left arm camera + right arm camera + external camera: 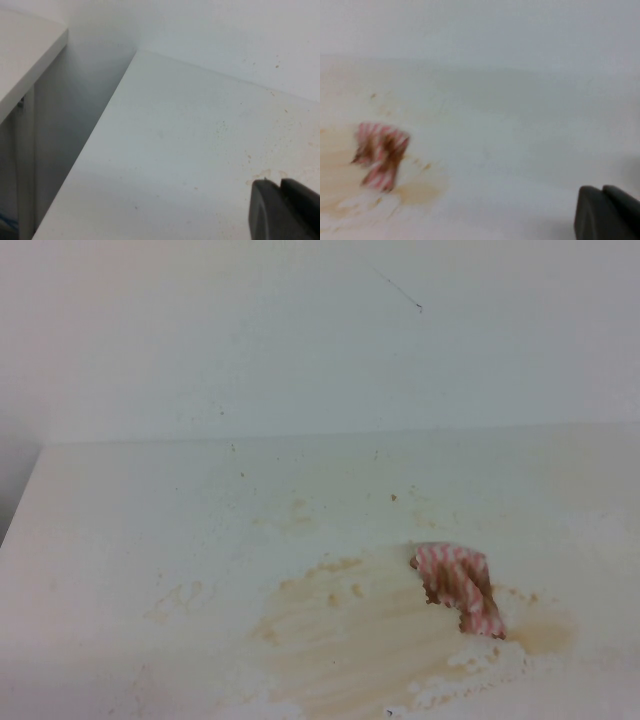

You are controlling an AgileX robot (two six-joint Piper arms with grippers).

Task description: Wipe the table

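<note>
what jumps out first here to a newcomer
A stained red-striped cloth lies crumpled in a wide brown smear on the white table, near right. Neither gripper touches it: the left gripper hangs over the cleaner left side, the right gripper clear of the cloth.

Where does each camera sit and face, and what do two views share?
High view: raised, angled down at table, stain and cloth; no arm shows.
Left wrist: shut left gripper over the table, facing its left edge.
Right wrist: shut right gripper over the table, facing the cloth.
High and right wrist share cloth, stain.
</note>
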